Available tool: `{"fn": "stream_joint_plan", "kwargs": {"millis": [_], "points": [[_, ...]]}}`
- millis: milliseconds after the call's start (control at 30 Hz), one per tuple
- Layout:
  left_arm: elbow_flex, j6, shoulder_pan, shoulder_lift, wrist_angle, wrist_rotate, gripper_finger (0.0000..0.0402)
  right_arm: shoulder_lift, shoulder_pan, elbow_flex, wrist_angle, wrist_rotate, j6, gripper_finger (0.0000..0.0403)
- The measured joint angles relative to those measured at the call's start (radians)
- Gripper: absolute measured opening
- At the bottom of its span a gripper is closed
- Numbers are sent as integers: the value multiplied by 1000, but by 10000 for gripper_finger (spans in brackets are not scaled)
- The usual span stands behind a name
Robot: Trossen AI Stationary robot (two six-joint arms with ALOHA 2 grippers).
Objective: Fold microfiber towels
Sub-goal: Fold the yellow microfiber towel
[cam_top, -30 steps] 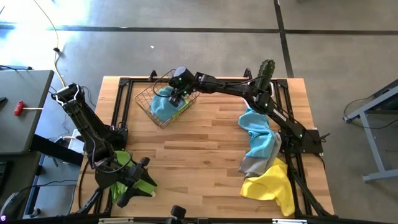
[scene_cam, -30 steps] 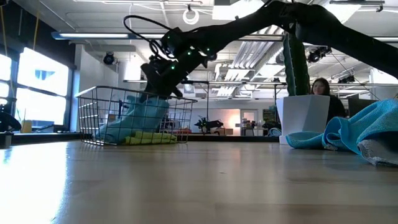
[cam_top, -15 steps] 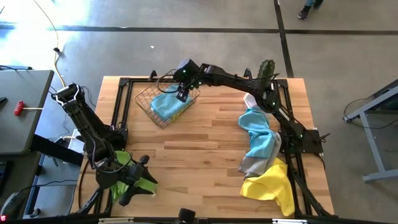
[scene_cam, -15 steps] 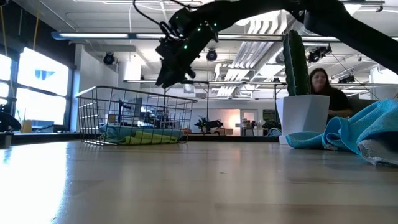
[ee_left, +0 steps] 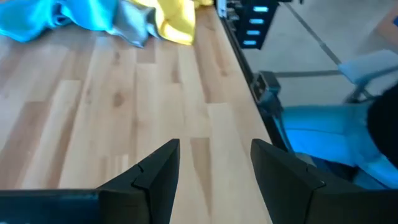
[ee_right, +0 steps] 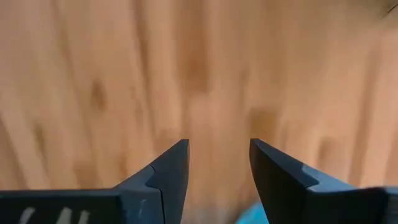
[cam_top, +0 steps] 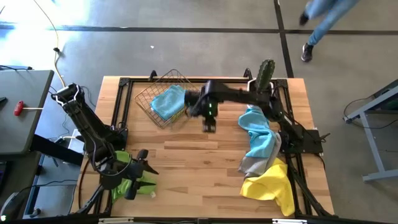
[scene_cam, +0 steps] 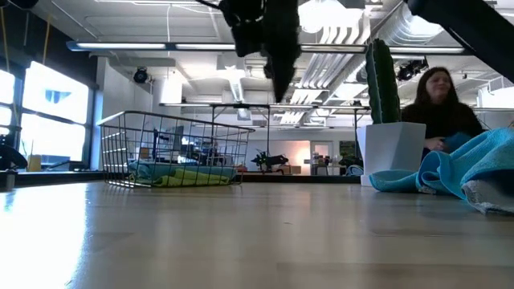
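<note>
— Right gripper (cam_top: 209, 126) hangs over bare wood just beside the basket (cam_top: 144, 101), fingers spread, nothing between them. Its wrist camera confirms it: two dark fingers (ee_right: 168, 171) apart, only table (ee_right: 124, 74) below.

— And the left?

— Left gripper (cam_top: 144, 177) sits at the near left corner, jaws wide too, with a green towel (cam_top: 122, 188) under the arm. Overhead you cannot see what it faces; its wrist view shows a blue (ee_left: 56, 15), grey (ee_left: 134, 28) and yellow (ee_left: 171, 18) pile far across the planks.

— Where's the rest of the laundry?

— From above, a blue towel (cam_top: 166, 102) lies in the basket. The low view adds a green one (scene_cam: 193, 176) lying under the blue (scene_cam: 152, 171) in there. It also catches a person (scene_cam: 442, 108) behind the cactus pot (scene_cam: 392, 148).

— Changed from a second ago?

— Plenty. The right gripper was down in the basket at the blue cloth; half a second back it had lifted clear; now it has swung out over the table. The cloth has settled flat inside.
</note>
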Motion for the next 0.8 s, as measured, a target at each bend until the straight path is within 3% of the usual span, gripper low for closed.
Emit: {"fn": "stream_joint_plan", "kwargs": {"millis": [200, 433, 633, 800], "points": [[0, -18, 33, 0, 1, -3, 188, -40, 145, -74, 18, -30, 62, 161], [0, -49, 61, 2, -2, -3, 188, -166, 342, -359, 34, 55, 241, 161], [0, -10, 61, 2, 2, -6, 188, -306, 509, -736, 174, 105, 645, 161], [0, 0, 61, 2, 2, -25, 188, -359, 648, -938, 241, -31, 993, 161]]}}
